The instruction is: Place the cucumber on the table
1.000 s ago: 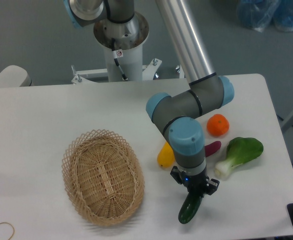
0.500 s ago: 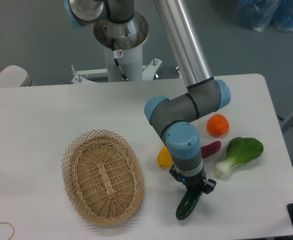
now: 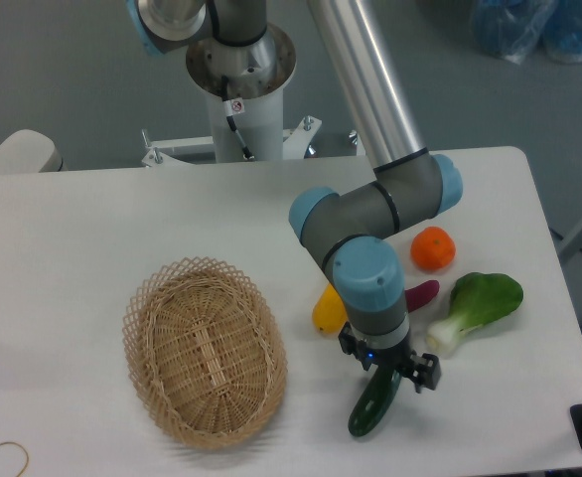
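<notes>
The dark green cucumber lies on the white table near its front edge, to the right of the basket. My gripper hangs straight over the cucumber's upper end with its fingers spread on either side of it. The jaws look open and no longer pinch the cucumber. The cucumber's top end is hidden under the gripper.
A woven wicker basket stands at the front left. Behind my wrist lie a yellow vegetable, a small purple vegetable, an orange fruit and a bok choy. The table's front edge is close to the cucumber.
The gripper held the cucumber almost in place, and its fingers have since spread apart, letting go of it.
</notes>
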Controlling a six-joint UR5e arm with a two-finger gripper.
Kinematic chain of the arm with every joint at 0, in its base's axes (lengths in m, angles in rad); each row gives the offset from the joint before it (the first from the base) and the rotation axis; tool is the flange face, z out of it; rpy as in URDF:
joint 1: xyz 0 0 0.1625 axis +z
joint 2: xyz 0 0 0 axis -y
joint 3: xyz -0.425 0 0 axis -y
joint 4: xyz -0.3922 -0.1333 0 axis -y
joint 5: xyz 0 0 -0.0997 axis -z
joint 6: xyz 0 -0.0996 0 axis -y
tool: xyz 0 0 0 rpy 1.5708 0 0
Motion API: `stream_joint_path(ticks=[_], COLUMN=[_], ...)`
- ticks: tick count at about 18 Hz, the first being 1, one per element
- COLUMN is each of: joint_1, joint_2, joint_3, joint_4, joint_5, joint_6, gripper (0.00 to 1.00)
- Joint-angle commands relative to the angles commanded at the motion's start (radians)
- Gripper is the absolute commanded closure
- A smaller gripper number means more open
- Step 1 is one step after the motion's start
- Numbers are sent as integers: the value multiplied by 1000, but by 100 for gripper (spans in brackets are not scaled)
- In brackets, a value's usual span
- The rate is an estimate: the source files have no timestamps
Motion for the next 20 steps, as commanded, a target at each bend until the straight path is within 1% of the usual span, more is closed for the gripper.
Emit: stream_joint_path(ticks=[2,4,6,7,12,14,17,20], joint_1=[6,41,72,93,199,256,333,377], joint_2=[9,41,86,109,202,233,264,282], joint_3=[52,74,63,56,51,34,-6,-29], joint_4=[-3,-12,-18,-32,-231,-279,-290,-290], joint_5=[0,-17,-72,-95,-121,-136,-193,-222], joint_6=[3,15,99,142,365,472,606,678], gripper=[0,0,0,0,0,0,0,0])
